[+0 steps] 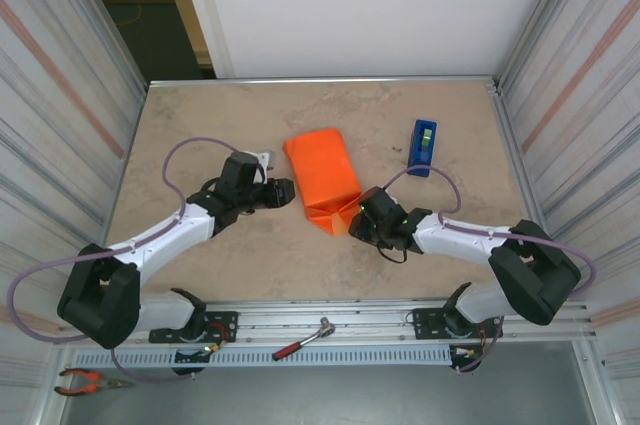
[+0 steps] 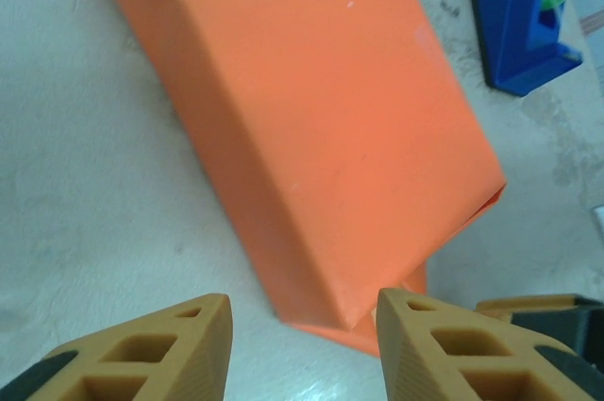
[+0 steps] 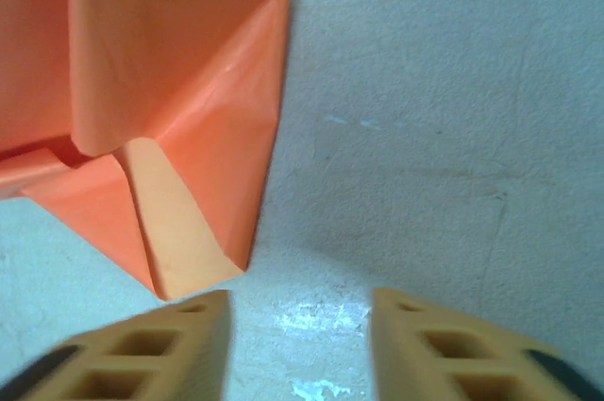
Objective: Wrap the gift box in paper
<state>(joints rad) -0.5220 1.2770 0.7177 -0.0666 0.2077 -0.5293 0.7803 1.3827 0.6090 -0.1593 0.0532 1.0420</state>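
Left fingers apart; orange paper folded, creased.

The orange paper is folded shut, so whatever lies inside it is covered. In the left wrist view it runs off the top edge, and in the right wrist view the left and top edges cut it. The blue tape dispenser is clipped at the upper right. The left gripper and right gripper show only finger ends; the bottom edge cuts off the rest. From above, the right gripper's tips are too small and dark to make out.
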